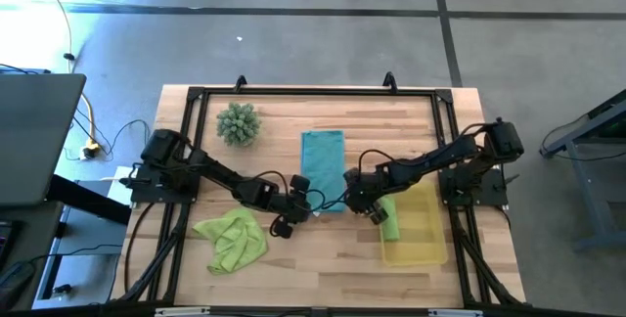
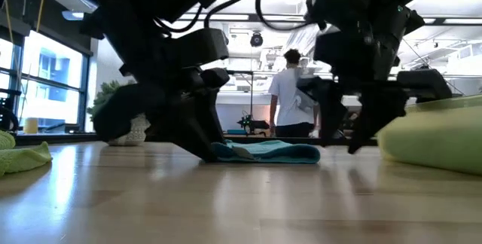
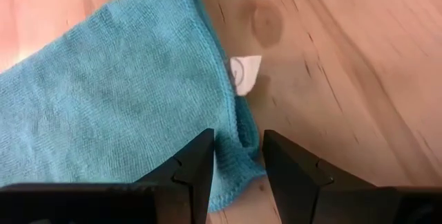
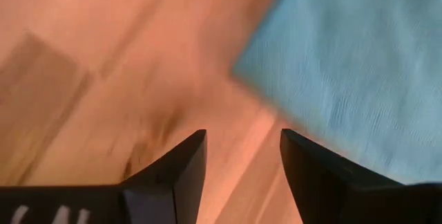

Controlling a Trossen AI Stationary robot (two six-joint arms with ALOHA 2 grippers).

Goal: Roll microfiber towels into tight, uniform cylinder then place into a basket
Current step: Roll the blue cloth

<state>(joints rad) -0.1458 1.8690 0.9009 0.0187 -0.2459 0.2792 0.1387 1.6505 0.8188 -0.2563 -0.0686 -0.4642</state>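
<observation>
High view: both my arms meet at the near end of the flat teal-blue microfiber towel (image 1: 322, 167), which lies spread in the middle of the pale wooden desk (image 1: 293, 258). My left tool (image 1: 311, 203) sits at the towel's near left corner; left wrist view shows its fingers (image 3: 197, 172) still part open around the teal towel's corner, with a small white care tag (image 3: 245, 74) sticking out just beyond. My right tool (image 1: 348, 200) is at the near right corner; right wrist view shows its fingers (image 4: 179, 165) apart, bare desk (image 4: 103, 58) between them, nothing held, and the teal towel's corner (image 4: 359, 65) just ahead. Rolled lime-green microfiber towel (image 1: 388, 216) lies at the left side of the shallow translucent yellow plastic basket (image 1: 423, 241), which sits on the right of the desk, beside my right arm. Second lime-green microfiber towel (image 1: 233, 239), crumpled and unrolled, lies on the desk near-left, well apart from the basket. Spiky round green plant ball (image 1: 238, 123) stands far-left, clear of the towels. Low view: teal towel (image 2: 271, 151) flat on the desk with the edge lifted at my left tool, and a person (image 2: 290, 93) standing in the room behind.
</observation>
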